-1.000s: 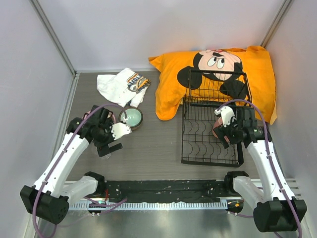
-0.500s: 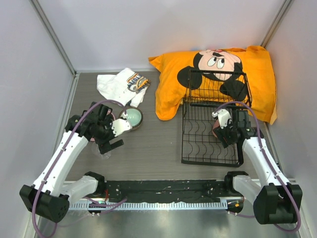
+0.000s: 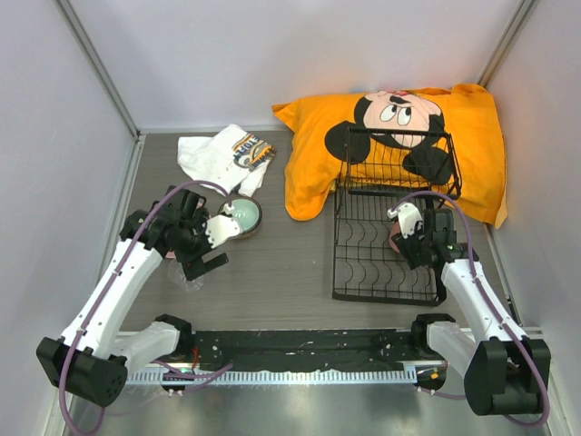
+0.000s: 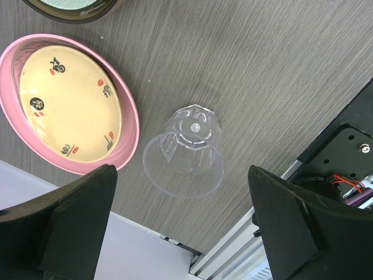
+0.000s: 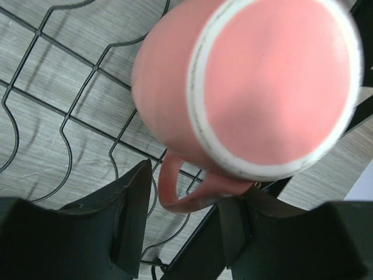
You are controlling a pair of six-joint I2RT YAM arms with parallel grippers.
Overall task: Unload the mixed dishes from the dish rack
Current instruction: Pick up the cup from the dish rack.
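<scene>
The clear glass (image 4: 186, 149) stands upright on the table beside the pink plate (image 4: 132, 119), which holds the tan speckled plate (image 4: 70, 111). My left gripper (image 4: 183, 233) is open and empty, above the glass (image 3: 186, 277). The pale green bowl (image 3: 241, 214) sits inside the brown bowl (image 3: 256, 223). The pink mug (image 5: 250, 87) lies bottom-up in the black dish rack (image 5: 70, 119). My right gripper (image 5: 183, 221) is open with the mug's handle (image 5: 186, 195) between its fingers. In the top view the right gripper (image 3: 413, 247) is at the mug (image 3: 396, 238) on the rack's (image 3: 363, 272) right side.
An orange cartoon pillow (image 3: 313, 163) lies behind and under the rack's far end. A white cloth (image 3: 218, 154) lies at the back left. Grey walls close in both sides, and the black base rail (image 3: 300, 350) runs along the near edge.
My left gripper has drawn back from the glass, which now stands uncovered on the table. My right gripper has moved down and closer to the mug's handle.
</scene>
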